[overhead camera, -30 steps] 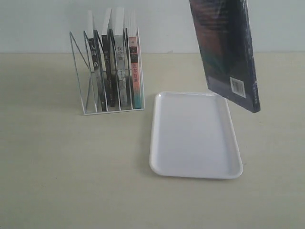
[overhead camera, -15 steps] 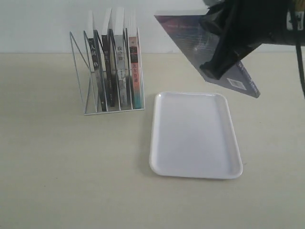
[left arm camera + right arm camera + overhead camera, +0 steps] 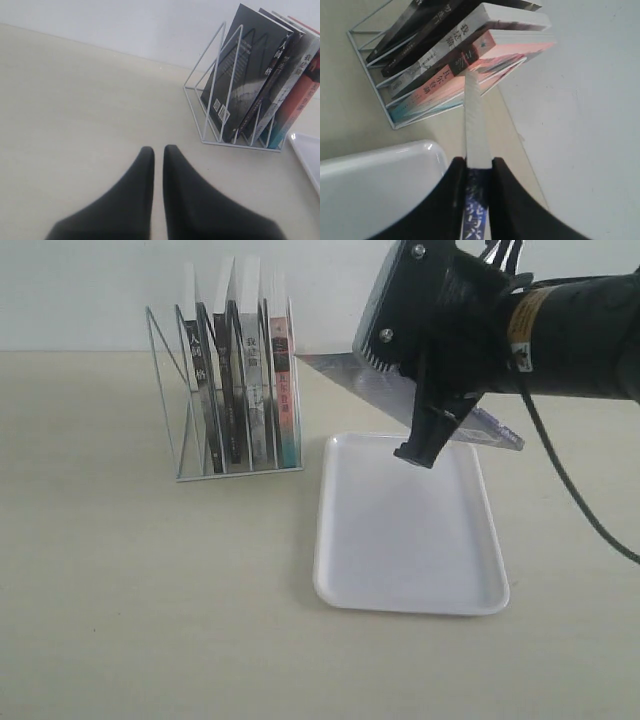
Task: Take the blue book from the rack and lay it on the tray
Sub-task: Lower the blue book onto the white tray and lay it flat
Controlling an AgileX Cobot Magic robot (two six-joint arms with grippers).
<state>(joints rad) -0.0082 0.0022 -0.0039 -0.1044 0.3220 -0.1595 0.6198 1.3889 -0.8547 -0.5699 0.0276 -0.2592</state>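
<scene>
My right claw [image 3: 479, 172] clamps the book [image 3: 345, 372] above the tray's [image 3: 330, 580] far end. Its long axis lies near level, free end toward the rack [image 3: 165, 370]. A second ago it hung almost upright.

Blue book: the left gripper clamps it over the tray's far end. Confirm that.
Wrong arm: the right gripper clamps the blue book over the tray's far end, as the right wrist view shows. The left gripper holds nothing.
</scene>
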